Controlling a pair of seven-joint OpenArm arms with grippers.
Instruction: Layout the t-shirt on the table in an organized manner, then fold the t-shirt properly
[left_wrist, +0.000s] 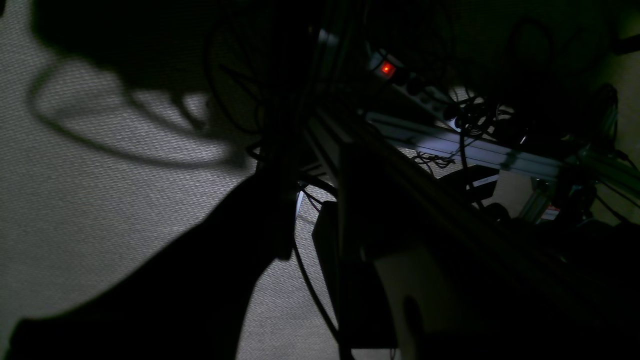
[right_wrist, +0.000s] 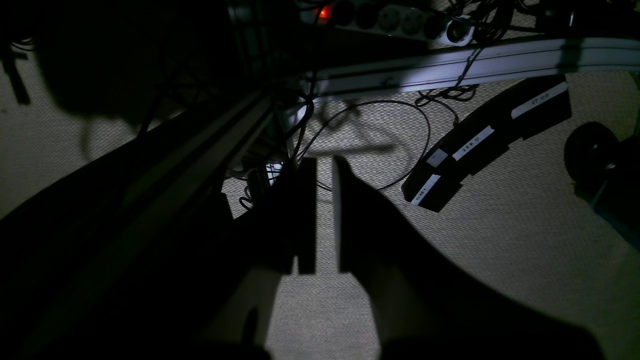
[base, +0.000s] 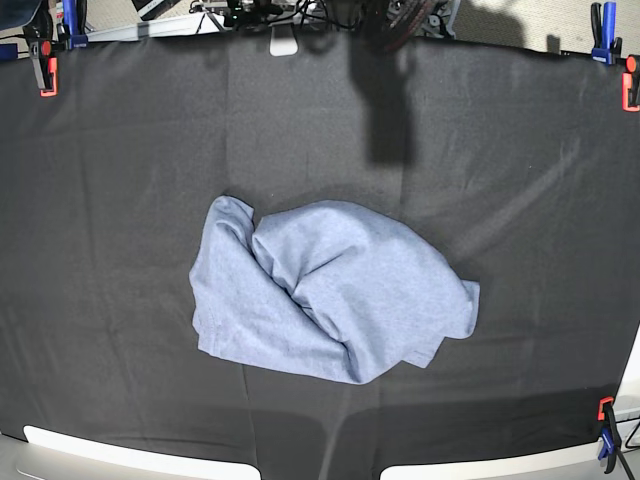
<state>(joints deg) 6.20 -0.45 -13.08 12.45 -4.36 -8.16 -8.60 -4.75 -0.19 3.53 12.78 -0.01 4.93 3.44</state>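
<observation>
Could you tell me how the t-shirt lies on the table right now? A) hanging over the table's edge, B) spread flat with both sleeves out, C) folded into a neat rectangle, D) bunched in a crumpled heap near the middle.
D: the t-shirt sits as a rumpled mound with overlapping folds near the middle of the table, well inside every edge.

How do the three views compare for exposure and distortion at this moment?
Base view: evenly lit, with the t-shirt sharp on the table; the edges bow from wide-angle distortion. Left wrist view: badly underexposed, mostly black silhouettes, with a red lamp glowing. Right wrist view: also dim, the right gripper backlit against pale carpet.
</observation>
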